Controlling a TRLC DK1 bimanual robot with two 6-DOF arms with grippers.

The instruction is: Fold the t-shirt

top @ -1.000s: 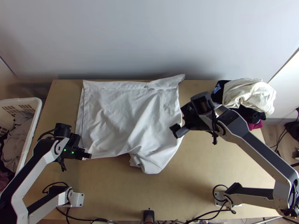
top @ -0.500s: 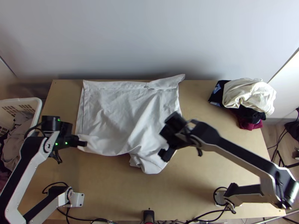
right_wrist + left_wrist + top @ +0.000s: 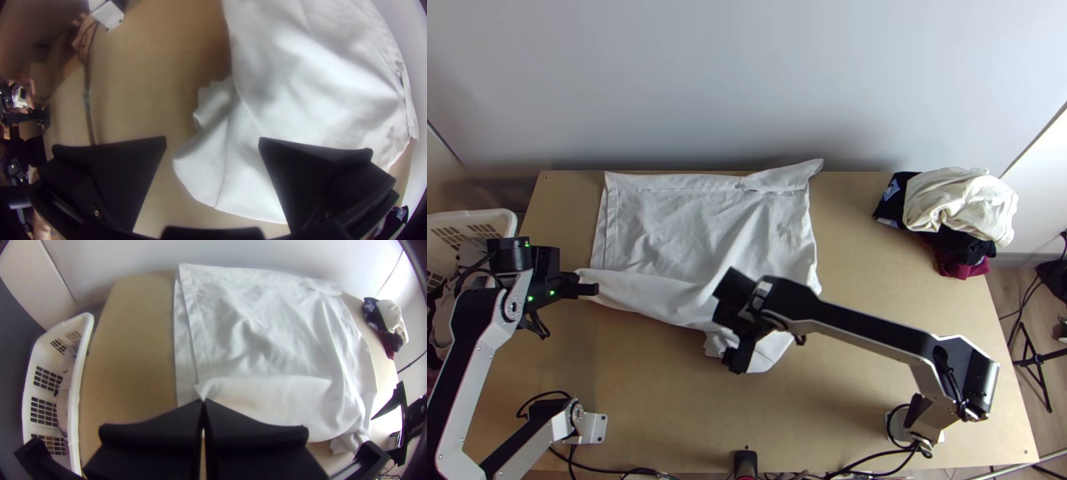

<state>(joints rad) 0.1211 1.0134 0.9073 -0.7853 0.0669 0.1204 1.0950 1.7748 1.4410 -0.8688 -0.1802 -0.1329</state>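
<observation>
Saw the white t-shirt (image 3: pixel 659 232) on the light wooden table (image 3: pixel 875 320), mostly spread with soft wrinkles, lying mainly beyond the jaws of both grippers. Found the left gripper (image 3: pixel 589 289) at the near left part of the shirt, with jaws together, clamped on a pointed bit of the cloth. From there, saw a loose fold running sideways toward the right gripper (image 3: pixel 737 352), over the flatter cloth behind. Found the right gripper over the rounded near part of the shirt, with jaws wide apart, showing cloth and bare wood between them in its wrist view. Could not tell about any touch between right jaws and cloth. Just beside these jaws, noticed a small bunched end of the shirt. Left of the left jaws, noticed the white basket (image 3: pixel 80 386) with clothes (image 3: pixel 64 400) inside. Well right of the right jaws, and farther back, saw a clothes pile (image 3: pixel 959 204), cream on top, dark and wine-red below.
</observation>
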